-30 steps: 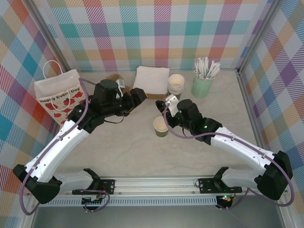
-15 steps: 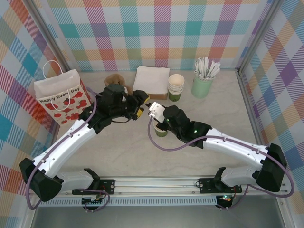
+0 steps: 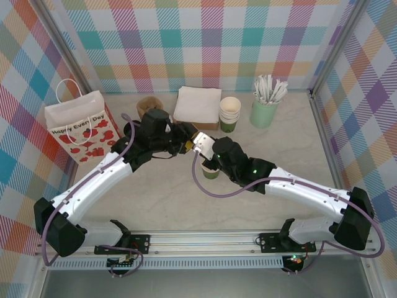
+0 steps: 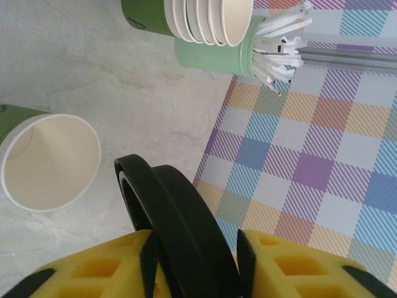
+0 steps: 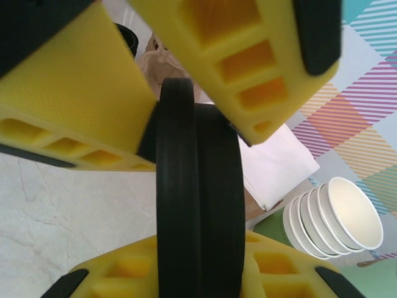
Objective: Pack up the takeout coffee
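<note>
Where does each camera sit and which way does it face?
Top external: above and behind the bases, looking down at the table; both arms show, meeting by the single green cup.
Left wrist: on the left arm, looking past the left gripper and its pinched black lid toward the cup stack.
Right wrist: on the right arm, looking past the right gripper, also on the lid, at the left gripper's fingers.
Shared: both wrist views show lid and cup stack.

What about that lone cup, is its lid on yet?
No: in the left wrist view the cup stands open with its white inside showing, and the black lid is held off to its side.
</note>
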Controlling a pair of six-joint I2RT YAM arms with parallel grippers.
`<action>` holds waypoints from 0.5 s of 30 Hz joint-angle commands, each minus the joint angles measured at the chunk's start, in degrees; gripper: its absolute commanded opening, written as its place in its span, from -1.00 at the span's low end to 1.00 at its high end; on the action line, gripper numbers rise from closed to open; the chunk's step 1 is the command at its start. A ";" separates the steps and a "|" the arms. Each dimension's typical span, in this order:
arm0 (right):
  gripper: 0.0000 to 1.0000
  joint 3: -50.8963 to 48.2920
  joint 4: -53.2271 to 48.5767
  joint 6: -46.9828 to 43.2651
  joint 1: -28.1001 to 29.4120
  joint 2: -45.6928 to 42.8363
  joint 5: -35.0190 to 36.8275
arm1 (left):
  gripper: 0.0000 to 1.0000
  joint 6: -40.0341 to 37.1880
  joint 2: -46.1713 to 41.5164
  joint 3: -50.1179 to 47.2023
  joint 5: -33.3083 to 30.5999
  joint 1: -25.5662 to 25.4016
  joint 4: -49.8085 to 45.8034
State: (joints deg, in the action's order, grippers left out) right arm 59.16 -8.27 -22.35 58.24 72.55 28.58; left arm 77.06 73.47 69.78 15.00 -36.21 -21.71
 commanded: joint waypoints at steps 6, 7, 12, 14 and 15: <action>-0.52 0.55 -2.36 4.55 -0.68 -2.49 -6.83 | -0.65 -5.64 -0.50 -0.17 2.66 0.09 1.68; -0.49 0.21 -2.79 5.04 -0.88 -3.16 -7.68 | -0.68 -6.39 -0.52 -0.19 2.75 0.08 1.58; -0.08 -2.05 -6.34 8.07 -3.59 -8.59 -16.96 | -0.76 -12.23 -0.96 -0.06 3.75 0.08 1.33; 0.13 -3.32 -7.65 9.69 -5.93 -11.46 -22.23 | -0.77 -15.45 -1.03 0.17 4.68 0.08 1.29; 0.23 -4.11 -8.13 10.51 -7.57 -13.21 -25.40 | -0.77 -17.59 -1.05 0.36 5.59 0.10 1.28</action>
State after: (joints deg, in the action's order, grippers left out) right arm 56.55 -13.85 -15.20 53.80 64.10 13.13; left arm 67.31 73.43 69.78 18.81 -36.42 -19.51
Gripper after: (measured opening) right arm 0.570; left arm 0.157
